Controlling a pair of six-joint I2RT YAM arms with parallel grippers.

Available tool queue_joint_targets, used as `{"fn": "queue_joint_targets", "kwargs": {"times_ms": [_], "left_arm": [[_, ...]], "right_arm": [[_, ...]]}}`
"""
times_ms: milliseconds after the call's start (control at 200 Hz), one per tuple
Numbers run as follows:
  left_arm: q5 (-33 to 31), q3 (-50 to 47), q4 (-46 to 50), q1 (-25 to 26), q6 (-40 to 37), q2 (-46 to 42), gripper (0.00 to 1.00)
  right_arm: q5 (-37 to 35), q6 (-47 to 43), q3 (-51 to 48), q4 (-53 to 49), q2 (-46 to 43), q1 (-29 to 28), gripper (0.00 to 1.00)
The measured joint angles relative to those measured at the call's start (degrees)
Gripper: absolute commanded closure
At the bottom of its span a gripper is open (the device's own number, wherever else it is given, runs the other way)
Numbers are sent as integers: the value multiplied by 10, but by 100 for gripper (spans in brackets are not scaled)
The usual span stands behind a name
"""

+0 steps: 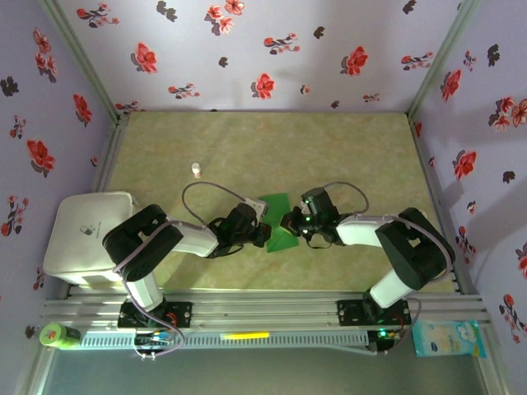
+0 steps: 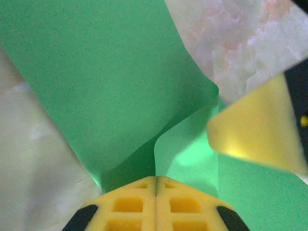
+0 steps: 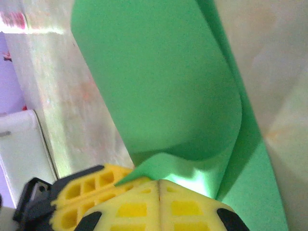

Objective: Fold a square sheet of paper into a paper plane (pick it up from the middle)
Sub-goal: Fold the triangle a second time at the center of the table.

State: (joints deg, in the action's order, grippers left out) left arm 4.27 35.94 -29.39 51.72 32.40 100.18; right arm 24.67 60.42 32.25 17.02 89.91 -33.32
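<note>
Green paper (image 1: 274, 203) lies at the middle of the worktop (image 1: 247, 148), one flap curled upward because the left claw (image 1: 265, 234) and right claw (image 1: 288, 222) each stand clenched on it, apparently to roll over a fold.

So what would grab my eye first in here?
The bright-green sheet of paper, curled up in the middle of the table, with the jaws of the left arm and right arm shut on it. Then the red-flowered walls around, and a white box at the left.
</note>
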Motion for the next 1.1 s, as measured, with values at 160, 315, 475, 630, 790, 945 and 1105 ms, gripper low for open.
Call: {"fn": "queue_joint_targets", "kwargs": {"times_ms": [160,315,475,630,790,945,1105], "left_arm": [[0,0,0,0,0,0,95],[0,0,0,0,0,0,95],[0,0,1,0,0,0,95],[0,0,2,0,0,0,95],[0,0,2,0,0,0,95],[0,0,2,0,0,0,95],[0,1,2,0,0,0,95]], "right_arm": [[-4,-4,1,-4,15,14,97],[-9,-3,-1,-3,33,17,97],[-9,-2,-1,-10,28,20,96],[-11,-7,11,-59,0,28,97],[-11,-19,42,-76,-3,40,98],[-11,-19,48,-78,23,43,99],[-22,-19,48,-83,44,43,98]]}}
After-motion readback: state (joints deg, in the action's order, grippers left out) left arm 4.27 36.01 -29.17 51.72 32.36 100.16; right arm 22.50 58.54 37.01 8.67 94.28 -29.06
